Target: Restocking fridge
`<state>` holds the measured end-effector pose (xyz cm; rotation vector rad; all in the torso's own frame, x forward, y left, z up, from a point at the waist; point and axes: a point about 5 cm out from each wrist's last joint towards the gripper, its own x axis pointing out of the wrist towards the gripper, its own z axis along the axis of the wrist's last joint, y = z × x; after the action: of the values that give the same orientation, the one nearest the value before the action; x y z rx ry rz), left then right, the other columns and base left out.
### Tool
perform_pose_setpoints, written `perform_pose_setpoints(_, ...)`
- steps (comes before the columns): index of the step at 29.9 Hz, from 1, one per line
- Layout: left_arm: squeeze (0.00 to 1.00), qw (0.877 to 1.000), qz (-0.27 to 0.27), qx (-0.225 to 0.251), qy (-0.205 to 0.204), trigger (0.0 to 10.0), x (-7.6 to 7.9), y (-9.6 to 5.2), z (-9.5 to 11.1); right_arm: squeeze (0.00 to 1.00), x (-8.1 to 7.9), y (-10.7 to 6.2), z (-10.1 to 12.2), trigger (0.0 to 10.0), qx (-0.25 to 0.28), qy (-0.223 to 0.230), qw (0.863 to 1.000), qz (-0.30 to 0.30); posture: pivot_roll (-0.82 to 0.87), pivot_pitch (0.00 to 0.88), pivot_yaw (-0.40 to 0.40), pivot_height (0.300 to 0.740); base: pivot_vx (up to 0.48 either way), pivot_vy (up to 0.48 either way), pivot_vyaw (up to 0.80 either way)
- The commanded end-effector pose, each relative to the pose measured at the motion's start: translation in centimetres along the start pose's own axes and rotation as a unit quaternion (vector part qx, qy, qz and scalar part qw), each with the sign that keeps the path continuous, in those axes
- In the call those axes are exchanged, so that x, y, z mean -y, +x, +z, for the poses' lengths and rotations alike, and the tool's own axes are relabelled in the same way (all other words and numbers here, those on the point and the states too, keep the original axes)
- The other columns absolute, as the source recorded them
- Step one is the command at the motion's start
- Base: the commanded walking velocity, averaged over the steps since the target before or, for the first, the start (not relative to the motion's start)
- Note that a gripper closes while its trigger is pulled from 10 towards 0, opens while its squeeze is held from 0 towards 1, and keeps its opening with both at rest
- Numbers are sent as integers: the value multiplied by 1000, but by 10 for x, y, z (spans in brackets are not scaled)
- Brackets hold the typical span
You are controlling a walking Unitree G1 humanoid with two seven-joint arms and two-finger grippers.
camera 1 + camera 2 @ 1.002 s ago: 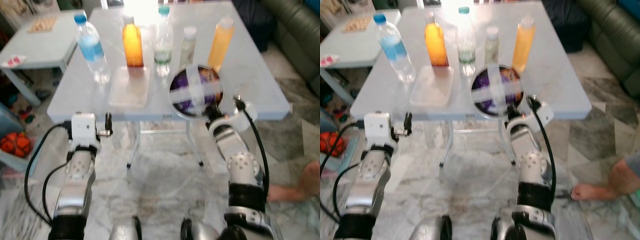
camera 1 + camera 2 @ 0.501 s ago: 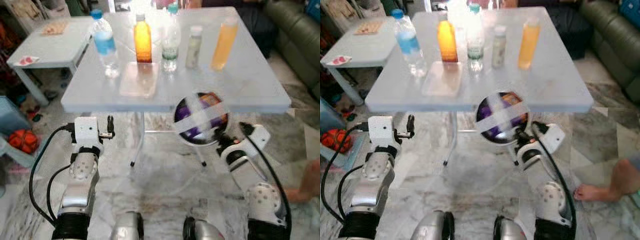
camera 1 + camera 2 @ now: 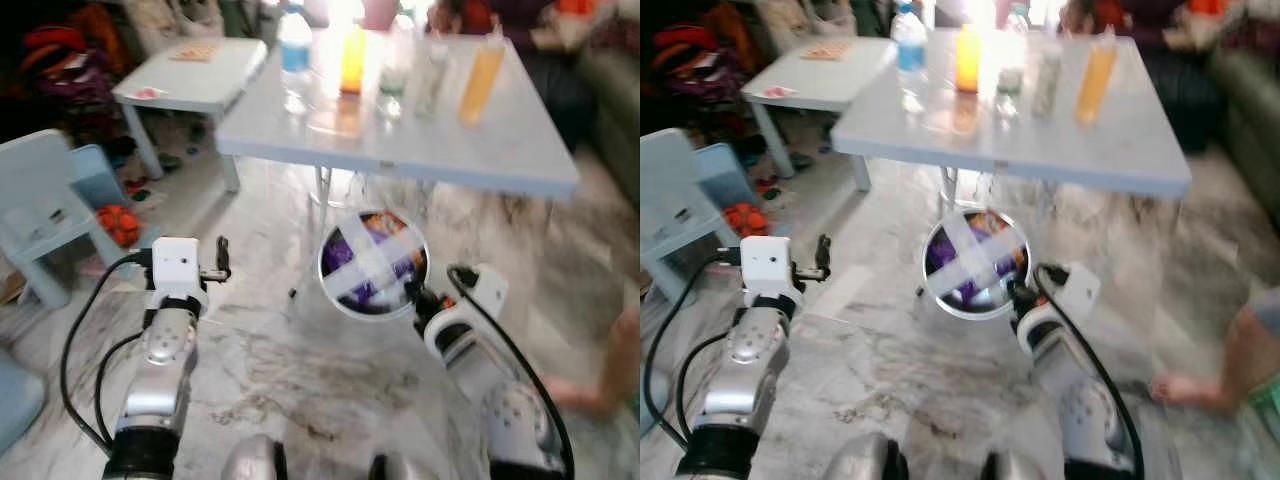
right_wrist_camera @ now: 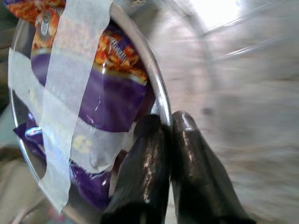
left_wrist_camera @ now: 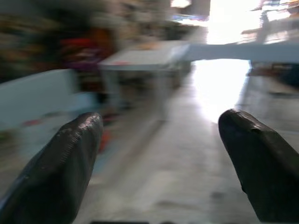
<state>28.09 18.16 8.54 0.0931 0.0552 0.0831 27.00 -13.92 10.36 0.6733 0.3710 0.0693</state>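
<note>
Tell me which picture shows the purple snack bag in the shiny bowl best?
The right wrist view. There the purple snack bag is close up under crossed tape, inside the metal bowl, whose rim the right gripper pinches. Both eye views show the bag smaller and blurrier, with the bowl held above the floor.

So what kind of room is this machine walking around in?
Most likely a family living room. There is a marble-patterned floor, a pale folding table with drink bottles on it, a dark sofa at the side, and a small child's chair near toys.
</note>
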Motion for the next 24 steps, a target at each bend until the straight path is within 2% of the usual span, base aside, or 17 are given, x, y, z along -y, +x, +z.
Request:
perform_pose_setpoints(1,0,1000,-17,-15,-9,10000,8,0,-4,0,9,-4,-7,10000,-3,6,1000,-16,15,8,58,740,0,0,0)
perform_pose_setpoints(5,0,999,-22,-14,-19,10000,11,-1,-2,0,4,-1,-5,10000,4,-4,1000,-3,16,13,61,740,0,0,0)
perform_pose_setpoints(8,0,999,-33,2,-5,10000,19,5,9,0,-2,5,1,10000,13,-15,1000,12,31,14,53,740,0,0,800)
perform_pose_setpoints(12,0,999,-44,3,-20,10000,21,7,12,0,-4,8,2,10000,13,-20,1000,17,31,14,53,740,0,0,800)
perform_pose_setpoints(13,0,998,-60,1,-26,10000,21,6,11,0,-5,9,2,10000,13,-22,1000,17,32,16,53,740,0,0,800)
perform_pose_setpoints(16,0,998,-62,0,8,10000,16,3,7,0,-5,11,0,10000,14,-23,999,17,37,15,55,740,0,0,800)
perform_pose_setpoints(20,0,998,-62,-18,-2,10000,17,-1,1,0,-1,11,-5,10000,12,-23,1000,11,33,19,53,740,0,0,800)
perform_pose_setpoints(24,0,997,-74,-32,-4,10000,25,-5,-8,0,4,12,-14,10000,3,-18,1000,-2,33,17,52,740,0,0,800)
